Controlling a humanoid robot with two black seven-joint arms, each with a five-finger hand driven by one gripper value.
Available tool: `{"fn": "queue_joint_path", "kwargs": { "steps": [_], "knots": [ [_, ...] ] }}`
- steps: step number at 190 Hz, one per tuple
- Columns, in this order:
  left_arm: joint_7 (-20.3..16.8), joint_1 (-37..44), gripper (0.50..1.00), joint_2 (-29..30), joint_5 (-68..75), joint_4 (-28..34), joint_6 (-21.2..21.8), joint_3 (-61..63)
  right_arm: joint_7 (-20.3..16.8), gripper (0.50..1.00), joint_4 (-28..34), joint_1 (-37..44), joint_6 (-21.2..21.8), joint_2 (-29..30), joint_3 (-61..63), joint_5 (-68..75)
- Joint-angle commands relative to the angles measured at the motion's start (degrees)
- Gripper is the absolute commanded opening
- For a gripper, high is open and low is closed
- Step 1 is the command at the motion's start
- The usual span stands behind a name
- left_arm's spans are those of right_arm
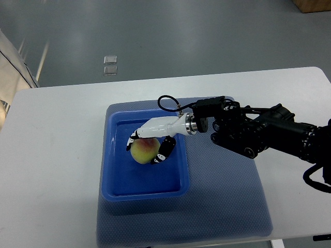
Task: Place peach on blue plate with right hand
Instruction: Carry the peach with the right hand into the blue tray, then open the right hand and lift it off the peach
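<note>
Grey floor shows beyond my white table (pixel 51 155), where a blue mat (pixel 227 201) lies under the blue plate (pixel 116 155), a square tray with raised walls. My right hand (pixel 150 142) reaches in from the right, its fingers (pixel 164 152) curled around the peach (pixel 144 151), which sits inside the plate near its far half. I cannot tell whether the peach touches the plate's floor.

The right hand (pixel 150 142), reaching in from the table's (pixel 51 155) right edge, curls its fingers (pixel 164 152) around the peach (pixel 144 151) inside the blue plate (pixel 176 178), which sits on a blue mat (pixel 232 196) near the table's front edge.
</note>
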Motion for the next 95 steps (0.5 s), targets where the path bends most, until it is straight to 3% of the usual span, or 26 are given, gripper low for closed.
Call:
{"fn": "queue_joint_path", "kwargs": {
  "steps": [1,39,62,95],
  "knots": [
    [0.0,0.0,1.0,0.0,0.1,0.0,0.0,0.0,-0.4,0.789,-0.1,-0.5,-0.8,0.2,0.0,0.0],
    [0.0,0.0,1.0,0.0,0.0,-0.4,-0.1,0.0,-0.4,0.895,-0.1,-0.6,-1.7,0.2,0.1,0.1],
    [0.0,0.0,1.0,0.0,0.1,-0.3,0.0,0.0,-0.4,0.923,0.0,-0.5,-2.3,0.1,0.1,0.3],
    [0.0,0.0,1.0,0.0,0.0,-0.1,-0.1,0.0,-0.3,0.928,0.2,-0.3,-2.3,-0.9,0.8,5.1]
  ]
}}
